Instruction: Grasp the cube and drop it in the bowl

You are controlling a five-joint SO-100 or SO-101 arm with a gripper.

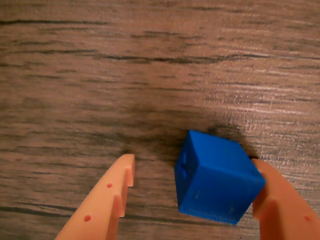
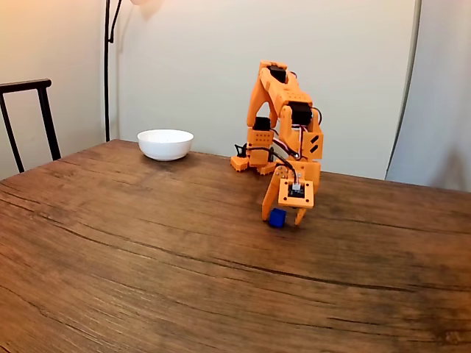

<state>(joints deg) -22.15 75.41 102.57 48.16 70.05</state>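
Observation:
In the wrist view the bright-blue cube [image 1: 216,177] rests on the wooden table, turned at an angle between my two orange fingers. Its right corner touches the right finger [image 1: 280,200], while a clear gap separates it from the left finger [image 1: 107,200]. My gripper [image 1: 193,161] is open around it. From the fixed view, the gripper [image 2: 283,218] points down at the table with the cube [image 2: 277,218] between its tips. The white bowl [image 2: 165,143] stands far off at the back left of the table.
The orange arm's base [image 2: 254,163] sits at the table's back edge, right of the bowl. A dark chair [image 2: 29,118] stands at the far left beside the table. Bare wood stretches between the gripper and the bowl.

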